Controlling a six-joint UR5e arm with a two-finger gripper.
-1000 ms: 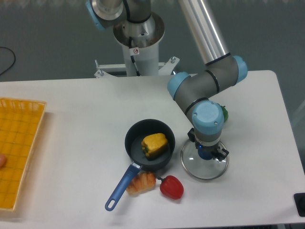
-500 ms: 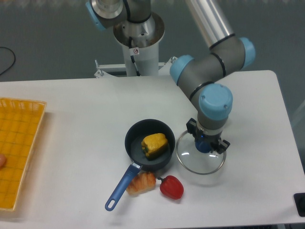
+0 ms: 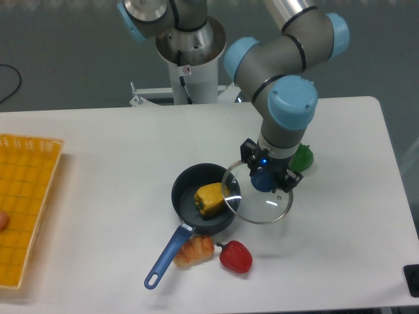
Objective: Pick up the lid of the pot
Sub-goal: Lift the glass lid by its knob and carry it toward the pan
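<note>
Half covering blue knob (image 3: 263,181) with gripper (image 3: 267,169), pinching tight, holding pot lid (image 3: 258,208) directly below, overlapping pan (image 3: 184,196) in view.

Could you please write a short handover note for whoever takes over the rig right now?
Pincer: shut on the blue knob of the lid.
Lid: hanging from it, seemingly off the table, overlapping the right rim of the black pan in the picture.
Done: gripped and, by the look of it, lifted.
Left: probably just holding it firmly; the task names no placing.
</note>
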